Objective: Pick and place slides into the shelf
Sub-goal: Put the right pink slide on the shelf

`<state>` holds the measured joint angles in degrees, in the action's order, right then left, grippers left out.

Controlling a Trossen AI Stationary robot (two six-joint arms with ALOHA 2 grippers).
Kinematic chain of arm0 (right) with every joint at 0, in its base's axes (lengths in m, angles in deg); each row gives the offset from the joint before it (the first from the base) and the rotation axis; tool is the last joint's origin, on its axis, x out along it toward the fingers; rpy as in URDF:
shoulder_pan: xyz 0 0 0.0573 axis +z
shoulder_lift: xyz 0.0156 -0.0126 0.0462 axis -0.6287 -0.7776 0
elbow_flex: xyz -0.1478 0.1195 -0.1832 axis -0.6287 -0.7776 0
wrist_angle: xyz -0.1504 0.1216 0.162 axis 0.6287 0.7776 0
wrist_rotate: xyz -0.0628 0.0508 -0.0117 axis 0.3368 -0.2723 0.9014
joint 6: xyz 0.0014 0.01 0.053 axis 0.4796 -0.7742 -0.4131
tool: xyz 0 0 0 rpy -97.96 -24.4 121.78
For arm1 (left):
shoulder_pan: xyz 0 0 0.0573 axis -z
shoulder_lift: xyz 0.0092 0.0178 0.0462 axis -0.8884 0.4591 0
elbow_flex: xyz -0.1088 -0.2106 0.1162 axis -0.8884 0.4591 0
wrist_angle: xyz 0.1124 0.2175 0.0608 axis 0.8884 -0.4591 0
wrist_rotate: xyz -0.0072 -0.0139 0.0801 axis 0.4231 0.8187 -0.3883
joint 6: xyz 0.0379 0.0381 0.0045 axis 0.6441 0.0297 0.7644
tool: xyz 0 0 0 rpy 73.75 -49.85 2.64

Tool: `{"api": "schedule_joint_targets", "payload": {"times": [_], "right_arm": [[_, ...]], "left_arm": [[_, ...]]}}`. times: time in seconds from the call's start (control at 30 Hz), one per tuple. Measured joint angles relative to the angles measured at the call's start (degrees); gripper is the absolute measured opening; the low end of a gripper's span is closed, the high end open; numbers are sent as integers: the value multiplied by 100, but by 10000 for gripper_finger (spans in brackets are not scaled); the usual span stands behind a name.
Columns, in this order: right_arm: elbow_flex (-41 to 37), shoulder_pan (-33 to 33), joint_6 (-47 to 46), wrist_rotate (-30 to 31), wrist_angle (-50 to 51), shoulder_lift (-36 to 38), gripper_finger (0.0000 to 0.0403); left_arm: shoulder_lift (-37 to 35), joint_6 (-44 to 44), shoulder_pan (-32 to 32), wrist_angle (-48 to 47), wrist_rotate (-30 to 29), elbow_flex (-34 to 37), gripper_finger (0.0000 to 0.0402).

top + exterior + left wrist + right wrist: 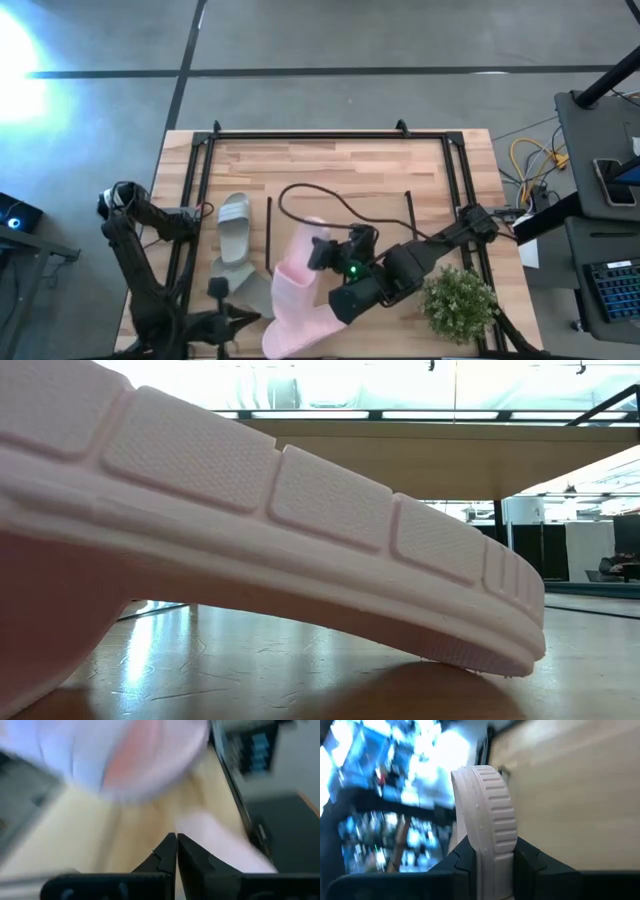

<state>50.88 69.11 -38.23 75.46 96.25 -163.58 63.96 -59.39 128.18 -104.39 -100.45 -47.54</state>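
Observation:
My right gripper [322,252] is over the middle of the table, shut on a pale pink slide [487,805]. A second pale pink slide [288,318] lies toward the near edge. Its sole [250,490] fills the low view, slanting, with one end [500,658] on the table. One grey-green slide [235,225] lies strap up at the left, and another [248,285] lies just nearer. My left gripper [176,851] is shut and holds nothing, beside the pink slide at the near left. The shelf [400,460] stands behind, with its thin black end frames [408,213] showing from above. My right gripper pinches the pale pink slide between its two fingers [462,862], one on each broad face. The slide stands on edge in the hold. Its ridged rim [495,832] runs out past the fingertips and curves over at the free end.
A small green bushy plant [460,303] stands at the near right, close under my right arm. A larger black tube frame [330,133] runs round the table. A black cable [310,195] loops over the middle. Desks and a keyboard [610,285] stand beyond the right edge.

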Motion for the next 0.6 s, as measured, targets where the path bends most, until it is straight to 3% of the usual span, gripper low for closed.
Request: {"api": "schedule_joint_targets", "payload": {"times": [0.13,0.23,0.47,0.6], "right_arm": [[-1,-32,-552,528,161,105,69],[-1,-56,-844,680,246,152,69],[-16,-298,-1241,935,259,315,70],[-16,-469,-1132,920,254,366,70]], "left_arm": [[0,661,293,27,-1142,-435,0],[0,1666,471,196,-1612,-734,0],[-2,4354,399,548,-1741,-1139,0],[-2,6058,301,542,-2348,-1142,0]]}}
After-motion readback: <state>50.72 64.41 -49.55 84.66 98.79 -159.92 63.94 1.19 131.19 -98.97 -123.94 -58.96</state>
